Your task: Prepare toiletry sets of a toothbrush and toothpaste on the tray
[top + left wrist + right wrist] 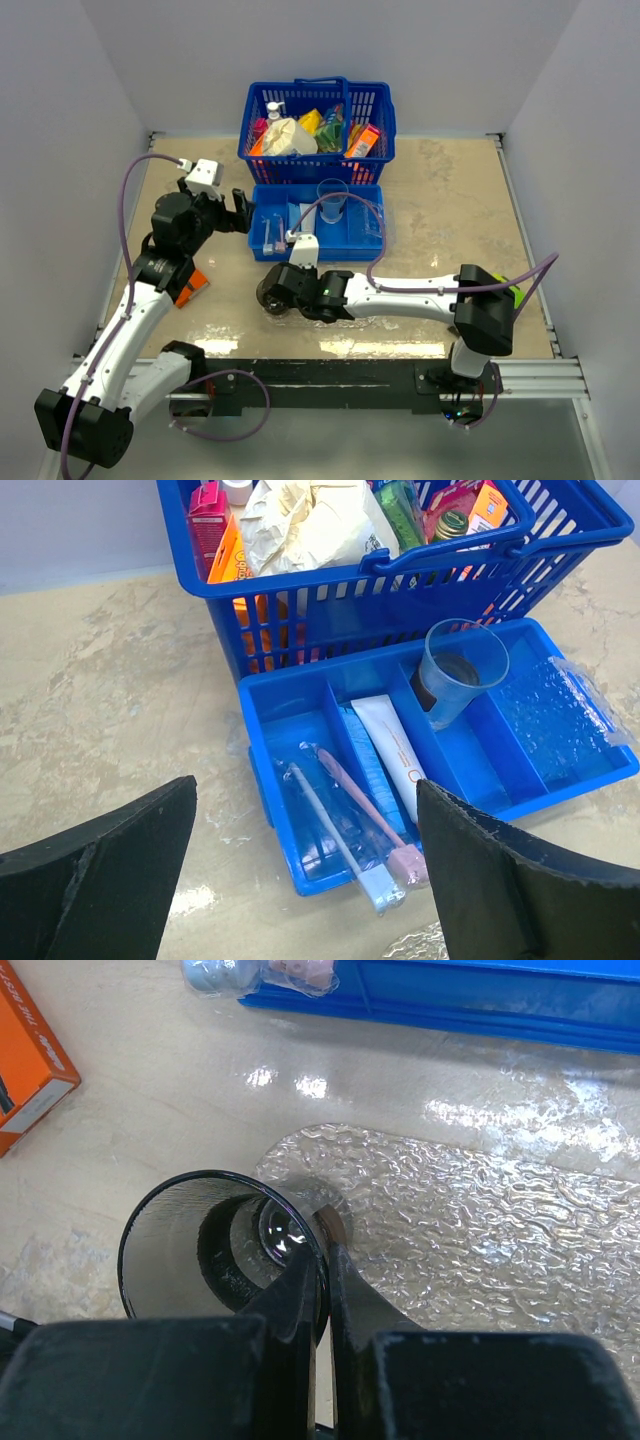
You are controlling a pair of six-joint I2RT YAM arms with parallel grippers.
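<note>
Two clear-wrapped toothbrushes, one pink and one pale, lie in the left compartment of the blue bin. Beside them lie a white toothpaste tube and a pale blue one. My left gripper hangs open just left of the bin, high above the table, and holds nothing. My right gripper is shut on the rim of a smoky clear cup, which stands at the left end of the bumpy clear tray.
A second clear cup stands in the bin, with bumpy clear plastic in its right compartment. A blue handled basket full of packets is behind the bin. An orange box lies left of the tray.
</note>
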